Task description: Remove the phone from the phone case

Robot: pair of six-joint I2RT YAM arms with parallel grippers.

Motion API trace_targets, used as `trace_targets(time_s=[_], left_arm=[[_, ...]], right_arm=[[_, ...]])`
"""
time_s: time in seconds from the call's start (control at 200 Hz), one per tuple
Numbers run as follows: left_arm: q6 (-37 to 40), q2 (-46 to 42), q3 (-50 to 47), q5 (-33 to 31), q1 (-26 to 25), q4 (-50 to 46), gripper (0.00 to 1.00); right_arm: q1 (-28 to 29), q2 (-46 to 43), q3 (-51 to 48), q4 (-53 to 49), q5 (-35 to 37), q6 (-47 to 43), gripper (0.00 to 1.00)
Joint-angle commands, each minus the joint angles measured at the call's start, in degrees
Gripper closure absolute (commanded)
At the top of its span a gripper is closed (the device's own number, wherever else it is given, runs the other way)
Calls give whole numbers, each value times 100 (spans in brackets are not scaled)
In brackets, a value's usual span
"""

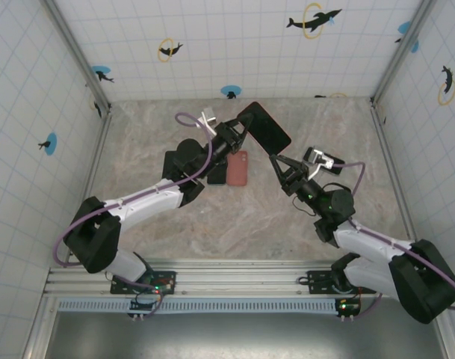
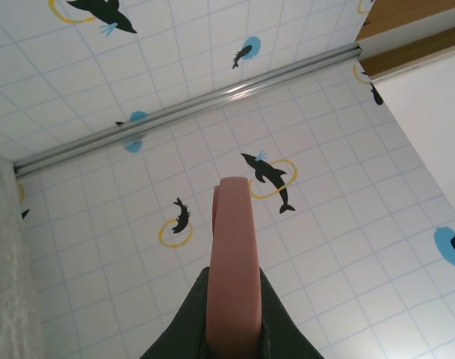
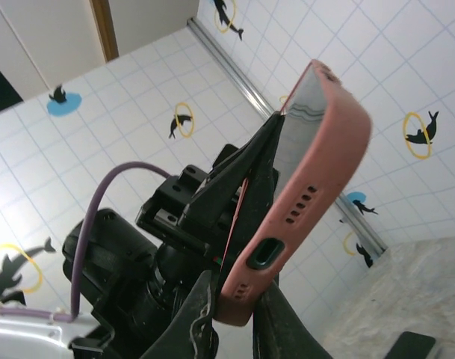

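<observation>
Here the left gripper [image 1: 240, 132] and right gripper [image 1: 275, 159] each pinch the cased phone [image 1: 264, 127], raised above the table [image 1: 175, 224].
We judge the pink case [image 3: 317, 172] soft and bendy, the phone stiff, slick and breakable, so we'd peel at a corner lip; the right wrist view shows the port edge, the top view the dark face.

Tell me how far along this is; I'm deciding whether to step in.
Done: the phone case, phone still inside, is lifted off the table, clamped by the left gripper. In hand: the right gripper is shut on its lower end. Left: working the phone out of the case.
</observation>
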Motion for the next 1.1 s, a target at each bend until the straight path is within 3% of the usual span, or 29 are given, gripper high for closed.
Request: trace_targets(time_s=[0.0,0.18,0.41,0.566,0.786,0.921,1.096], left_arm=[[-302,-138,131,220,-105,54,100],[-570,-77,135,418,-112,98,100],[-268,-72,374,513,-112,-108,100],[275,-94,476,651,34,-454,100],[1560,-109,888,1733,601,-1141,100],[2570,-138,1172,2801,896,-1523,100],[3824,-192,1372,4241,1190,-1950,100]], right_arm=[[23,-73,179,-1265,5,-1420,93],[-89,-132,197,-1535,112,-1518,94],[-353,-148,130,-1146,-159,-1010,94],[-467,-273,151,-1349,-433,-1064,83],[-1075,-657,388,-2786,-1188,-1687,59],[-1551,-597,734,-3536,-2204,-2159,46],[-1702,-163,1308,-3727,-3831,-2540,44]])
